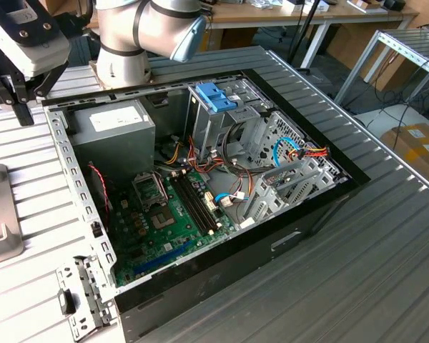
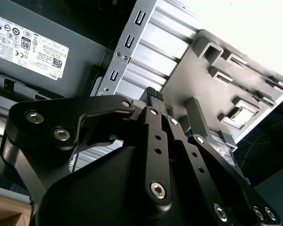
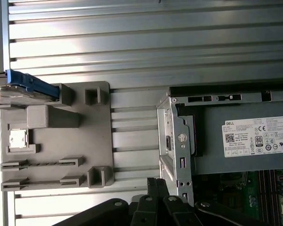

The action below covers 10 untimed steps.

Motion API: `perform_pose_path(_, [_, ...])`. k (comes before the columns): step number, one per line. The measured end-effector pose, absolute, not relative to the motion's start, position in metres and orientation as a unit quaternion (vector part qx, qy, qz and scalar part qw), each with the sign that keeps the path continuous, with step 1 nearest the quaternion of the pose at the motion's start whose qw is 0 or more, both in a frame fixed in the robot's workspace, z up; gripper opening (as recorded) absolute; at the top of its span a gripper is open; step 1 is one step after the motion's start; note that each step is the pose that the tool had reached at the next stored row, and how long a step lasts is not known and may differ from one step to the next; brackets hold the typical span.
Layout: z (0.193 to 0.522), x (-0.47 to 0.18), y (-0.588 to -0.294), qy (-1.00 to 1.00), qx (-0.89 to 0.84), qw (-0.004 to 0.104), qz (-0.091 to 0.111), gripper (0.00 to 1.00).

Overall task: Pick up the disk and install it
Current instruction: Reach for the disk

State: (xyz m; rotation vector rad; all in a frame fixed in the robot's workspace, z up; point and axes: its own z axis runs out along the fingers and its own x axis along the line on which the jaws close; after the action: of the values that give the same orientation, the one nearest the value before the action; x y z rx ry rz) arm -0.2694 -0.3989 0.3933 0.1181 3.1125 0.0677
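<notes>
Exterior view: my pincer [image 1: 20, 107] hangs over the ribbed tabletop [image 1: 386, 236], just beside the open computer case [image 1: 300, 236], near its power supply [image 1: 114, 125]. First wrist view: my pincer [image 3: 155, 182] is pressed together and empty. The disk [image 3: 26, 87] rests at the far end of the grey holder plate [image 3: 61, 141], well apart from me. Second wrist view: my pincer [image 2: 153, 94] has both tips touching, with that plate beyond them.

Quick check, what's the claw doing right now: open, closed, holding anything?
Claw: closed, holding nothing. The disk sits apart from it on the grey holder.
</notes>
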Motion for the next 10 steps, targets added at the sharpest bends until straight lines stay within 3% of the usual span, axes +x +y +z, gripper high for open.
perform_pose_path(10, [0.3933, -0.2751, -0.3989, 0.999, 0.038, 0.013, 0.022, 0.1])
